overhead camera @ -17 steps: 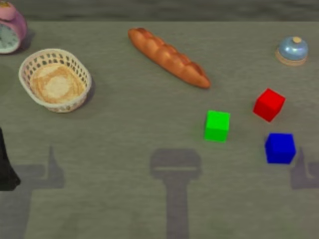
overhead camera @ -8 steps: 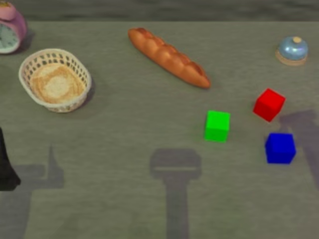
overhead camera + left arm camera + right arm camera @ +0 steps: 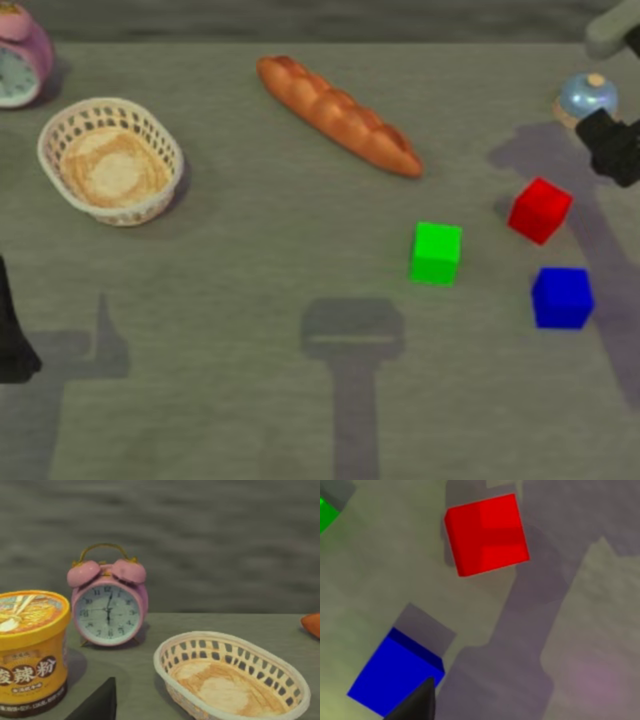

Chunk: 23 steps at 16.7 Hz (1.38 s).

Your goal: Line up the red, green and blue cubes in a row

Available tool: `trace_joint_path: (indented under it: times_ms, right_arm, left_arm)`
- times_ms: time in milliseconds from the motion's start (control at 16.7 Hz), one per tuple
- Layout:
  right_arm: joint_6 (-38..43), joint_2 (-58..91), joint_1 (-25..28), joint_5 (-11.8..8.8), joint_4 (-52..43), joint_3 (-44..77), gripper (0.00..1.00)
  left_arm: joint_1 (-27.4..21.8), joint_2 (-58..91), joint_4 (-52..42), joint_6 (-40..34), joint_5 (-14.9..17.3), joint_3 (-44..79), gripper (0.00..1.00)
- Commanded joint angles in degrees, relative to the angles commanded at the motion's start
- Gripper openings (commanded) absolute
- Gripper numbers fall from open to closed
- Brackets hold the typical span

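Three cubes lie apart on the right half of the table: the red cube farthest back, the blue cube in front of it, and the green cube to their left. My right gripper hovers behind and to the right of the red cube, open and holding nothing. The right wrist view looks down on the red cube and the blue cube, with one dark fingertip over the blue one and a green corner. My left gripper is parked at the left edge, open.
A bread loaf lies at the back middle and a service bell at the back right, right by my right gripper. A woven basket and a pink alarm clock stand at the back left. The left wrist view adds a yellow noodle tub.
My right arm has come into view at the back right. Its shadow slid from near the blue cube back past the red cube. The cubes and left arm have not moved.
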Motion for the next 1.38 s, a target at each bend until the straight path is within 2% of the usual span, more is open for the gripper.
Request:
trace_joint_path:
  times_ms: [300, 600, 1080, 1380]
  right_arm:
    - [-6.1, 22.8, 2.1, 0.0, -13.0, 21.2, 1.0]
    - [-9.3, 34.8, 3.2, -0.2, -19.4, 33.8, 1.0]
    - [-9.6, 35.9, 3.1, -0.2, -18.7, 33.6, 1.0]
    - [-9.5, 38.4, 3.3, -0.2, -7.3, 25.6, 1.0]
  left_arm:
    - [0.0, 0.0, 0.0, 0.0, 0.0, 0.0, 1.0]
    - [0.0, 0.0, 0.0, 0.0, 0.0, 0.0, 1.0]
    - [0.0, 0.0, 0.0, 0.0, 0.0, 0.0, 1.0]
    - [0.0, 0.0, 0.0, 0.0, 0.0, 0.0, 1.0]
